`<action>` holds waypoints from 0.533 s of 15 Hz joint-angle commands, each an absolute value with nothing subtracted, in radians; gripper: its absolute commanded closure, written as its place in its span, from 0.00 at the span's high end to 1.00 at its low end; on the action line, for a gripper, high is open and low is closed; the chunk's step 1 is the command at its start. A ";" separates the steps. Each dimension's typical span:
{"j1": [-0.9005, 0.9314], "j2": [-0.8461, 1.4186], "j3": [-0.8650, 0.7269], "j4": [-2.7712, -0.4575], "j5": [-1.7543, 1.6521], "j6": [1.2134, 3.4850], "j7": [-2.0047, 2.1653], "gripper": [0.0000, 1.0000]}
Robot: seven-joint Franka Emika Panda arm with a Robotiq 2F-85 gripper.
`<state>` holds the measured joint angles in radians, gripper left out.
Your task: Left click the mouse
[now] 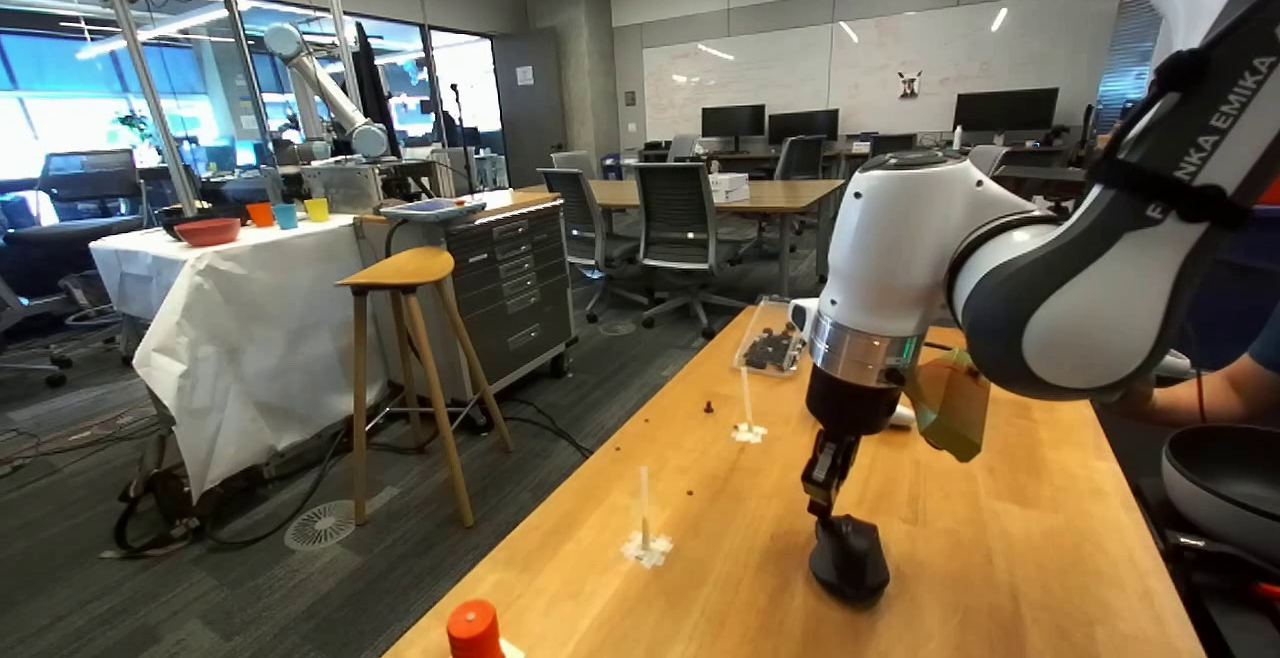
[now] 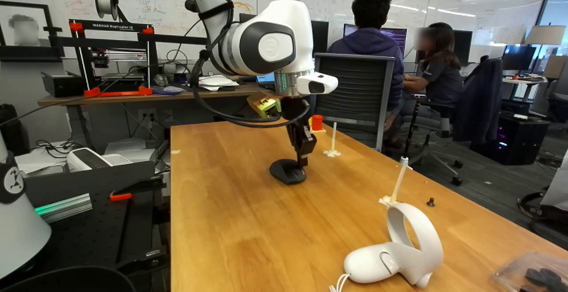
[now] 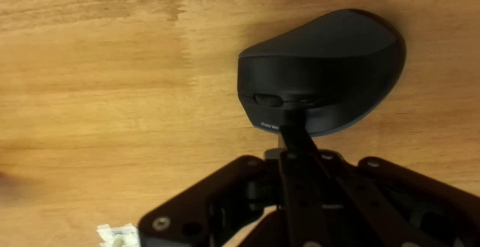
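The fingers [image 3: 296, 136] are standing closed, gripping nothing, over the mouse [image 3: 322, 59], near its scroll wheel [image 3: 268, 100], presumably making one narrow tip for a precise click.

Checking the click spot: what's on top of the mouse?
In the wrist view, a scroll wheel and some lettering show on the mouse. The closed tool overlaps it near the wheel, hiding the surface beneath and any further lettering; exact contact isn't visible.
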<state>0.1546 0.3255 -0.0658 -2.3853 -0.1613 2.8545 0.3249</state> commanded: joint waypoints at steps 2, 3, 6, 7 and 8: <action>0.184 0.350 -0.095 -2.365 -0.163 2.871 0.342 0.05; 0.180 0.341 -0.088 -2.369 -0.154 2.868 0.335 0.06; 0.153 0.291 -0.055 -2.390 -0.110 2.848 0.300 0.07; 0.140 0.266 -0.039 -2.396 -0.086 2.834 0.284 0.06; 0.134 0.247 -0.031 -2.399 -0.070 2.822 0.273 0.07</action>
